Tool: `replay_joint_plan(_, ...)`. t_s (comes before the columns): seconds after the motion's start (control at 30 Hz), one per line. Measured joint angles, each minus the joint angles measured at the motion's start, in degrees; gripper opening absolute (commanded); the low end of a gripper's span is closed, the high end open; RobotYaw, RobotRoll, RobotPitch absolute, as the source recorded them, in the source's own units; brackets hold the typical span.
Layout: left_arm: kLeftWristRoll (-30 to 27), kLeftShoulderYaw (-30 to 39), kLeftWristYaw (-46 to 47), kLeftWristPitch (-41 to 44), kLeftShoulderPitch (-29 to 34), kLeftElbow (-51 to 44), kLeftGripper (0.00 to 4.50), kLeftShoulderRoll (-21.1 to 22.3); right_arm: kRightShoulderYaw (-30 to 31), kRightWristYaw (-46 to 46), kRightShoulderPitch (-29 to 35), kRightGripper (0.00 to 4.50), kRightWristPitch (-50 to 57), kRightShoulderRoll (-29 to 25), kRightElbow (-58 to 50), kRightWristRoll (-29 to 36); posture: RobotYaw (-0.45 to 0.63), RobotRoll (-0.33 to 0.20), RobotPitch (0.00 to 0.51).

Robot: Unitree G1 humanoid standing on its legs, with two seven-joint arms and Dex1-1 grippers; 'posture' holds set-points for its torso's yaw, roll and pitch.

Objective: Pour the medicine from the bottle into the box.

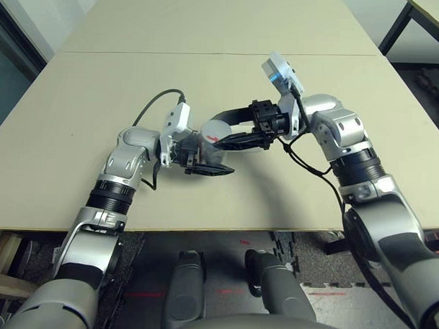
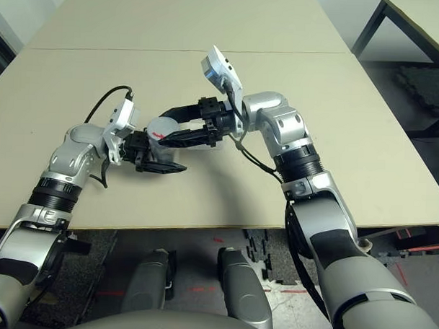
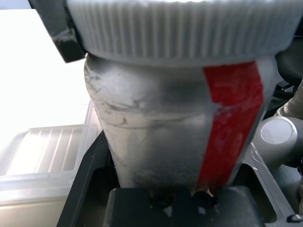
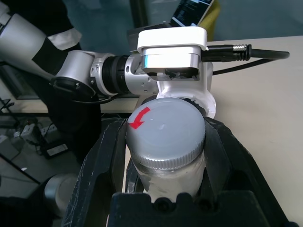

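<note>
Right fingers pinched on the cap of the bottle, one black finger pressed against each side of the ribbed grey rim. Red arrow printed on the cap's flat top.

Left fingers clamped on the bottle's lower body, translucent grey-white wall with a red stripe running down it, black finger hugging the side. Bottle held between the two grippers, just left of frame centre in the head views, upright with the cap on top and the base toward the table. Cap on the bottle.

Box just beside the bottle, clear and ribbed, at the left edge of the left wrist frame. In the head views, seen as a clear shape on the table under the right fingers. Cannot tell whether bottle and box touch. Medicine not made out anywhere.

Both silver forearms angled inward from the lower corners of the frame, meeting at the bottle. Black cable looping from the left wrist camera. Tan table stretching to the upper frame, a seam crossing it above the arms.
</note>
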Motion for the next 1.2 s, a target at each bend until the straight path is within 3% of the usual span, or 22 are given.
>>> replay_joint_plan(0.2, -0.03, 0.14, 0.32, 0.22, 1.16, -0.05, 2.83, 0.35, -0.27, 1.42, -1.17, 2.56, -2.21, 1.54, 4.84, -0.75, 0.03, 0.000, 0.128)
replay_joint_plan(0.4, -0.13, 0.35, 1.77, 0.36, 1.18, 0.48, 2.83, 0.94, -0.23, 0.97, -2.43, 4.49, -4.15, 3.42, 6.56, -2.01, 0.03, 0.000, 0.132)
replay_joint_plan(1.2, -0.23, 1.29, 4.15, -0.40, 1.16, 1.19, 2.83, -0.94, -1.72, -4.48, -4.58, 4.50, -6.73, 4.82, 11.19, -3.15, 0.03, 0.000, 0.125)
